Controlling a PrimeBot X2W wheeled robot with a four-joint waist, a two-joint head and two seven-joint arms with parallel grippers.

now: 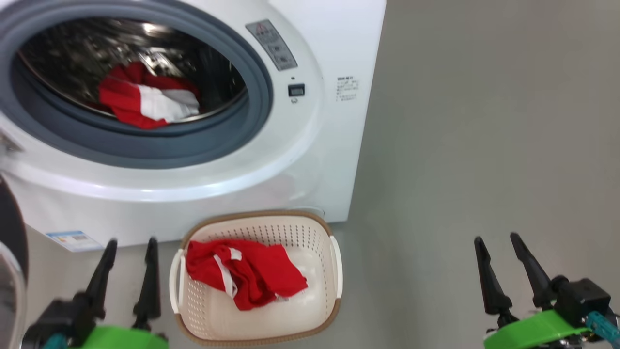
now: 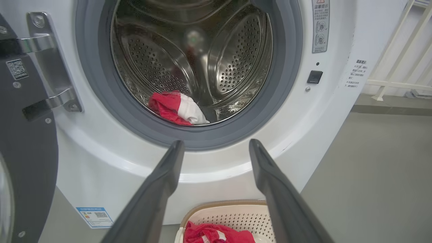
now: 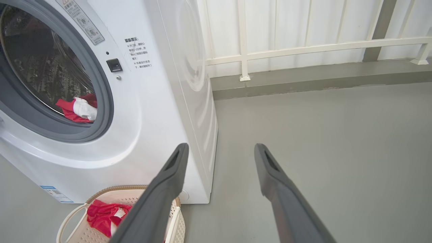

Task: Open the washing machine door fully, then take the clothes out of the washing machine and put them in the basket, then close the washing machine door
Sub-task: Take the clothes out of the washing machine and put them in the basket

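At far left the washing machine door (image 2: 30, 152) stands open, glossy dark rim on a chrome hinge (image 2: 50, 60) the left wrist view catches. My left claw (image 1: 132, 240) hangs wide and empty before the white washing machine (image 1: 310, 145); a crumpled red-and-white garment (image 1: 145, 99) lies in its perforated steel drum (image 2: 152, 60). A second red garment (image 1: 247, 271) sits in the cream perforated basket (image 1: 300, 232). My right claw (image 1: 496, 237), wide and empty, is over grey floor (image 1: 460, 145); its wrist view adds a white railing (image 3: 303, 47).

I see a bare laundry area: a white front-loading washing machine (image 1: 290, 160) on a plain grey floor (image 1: 484, 145), a perforated basket (image 1: 290, 231) in front of it, and a white railing (image 3: 303, 49) beyond.
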